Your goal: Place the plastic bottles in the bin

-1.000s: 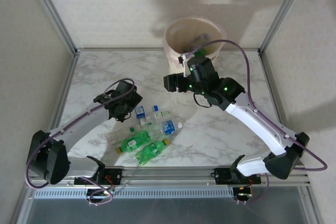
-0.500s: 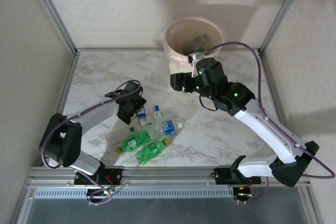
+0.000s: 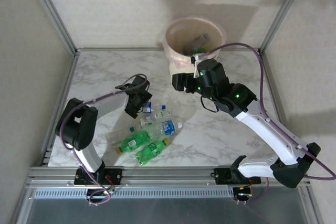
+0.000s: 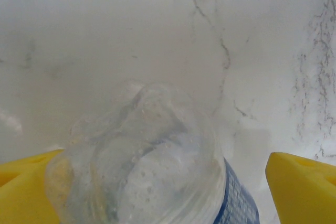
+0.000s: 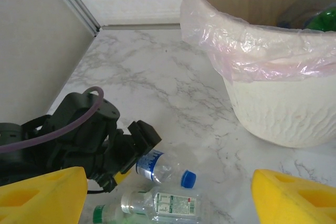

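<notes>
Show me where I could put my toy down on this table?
The table's far-left corner, between the side rail and the bin, is bare. So is the near strip between the bottles and the right arm. The middle-left is crowded: the bottles lie bunched there, with the left fingers either side of a clear one.

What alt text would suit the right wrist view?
A cream bin with a pinkish liner stands upper right on a marble table. At lower left, the jaws of the left gripper flank a clear blue-capped bottle lying on its side. The yellow jaws of the right gripper sit wide apart at the bottom corners.
</notes>
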### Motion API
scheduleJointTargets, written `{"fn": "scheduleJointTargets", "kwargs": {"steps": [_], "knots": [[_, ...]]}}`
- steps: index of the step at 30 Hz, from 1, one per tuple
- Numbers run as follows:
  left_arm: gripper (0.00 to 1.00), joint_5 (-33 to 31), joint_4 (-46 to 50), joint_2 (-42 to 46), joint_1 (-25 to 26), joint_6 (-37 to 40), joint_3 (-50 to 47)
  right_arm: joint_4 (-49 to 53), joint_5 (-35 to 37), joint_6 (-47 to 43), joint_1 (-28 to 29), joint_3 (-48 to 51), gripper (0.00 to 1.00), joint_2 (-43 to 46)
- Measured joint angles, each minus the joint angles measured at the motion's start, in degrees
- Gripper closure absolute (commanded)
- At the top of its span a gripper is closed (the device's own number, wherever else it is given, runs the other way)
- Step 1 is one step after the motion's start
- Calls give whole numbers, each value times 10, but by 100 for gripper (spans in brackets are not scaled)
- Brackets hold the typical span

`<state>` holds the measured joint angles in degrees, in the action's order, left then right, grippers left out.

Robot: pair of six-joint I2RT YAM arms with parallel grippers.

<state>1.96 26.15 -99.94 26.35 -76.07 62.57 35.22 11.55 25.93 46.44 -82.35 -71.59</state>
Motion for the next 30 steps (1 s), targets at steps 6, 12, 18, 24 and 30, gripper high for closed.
{"fn": "scheduleJointTargets", "kwargs": {"steps": [6,12,18,24,30], "knots": [[13,3,-13,-43,-2,0,28,7,5,5,1,3,19,0],[20,8,-7,-64,-3,5,47,15,14,7,3,3,20,5],[30,13,-11,-79,-9,13,65,19,26,9,4,10,21,20],[37,12,-9,-81,-13,22,79,19,37,13,4,12,22,21],[40,10,-5,-81,-13,30,96,19,38,14,4,12,22,21]]}}
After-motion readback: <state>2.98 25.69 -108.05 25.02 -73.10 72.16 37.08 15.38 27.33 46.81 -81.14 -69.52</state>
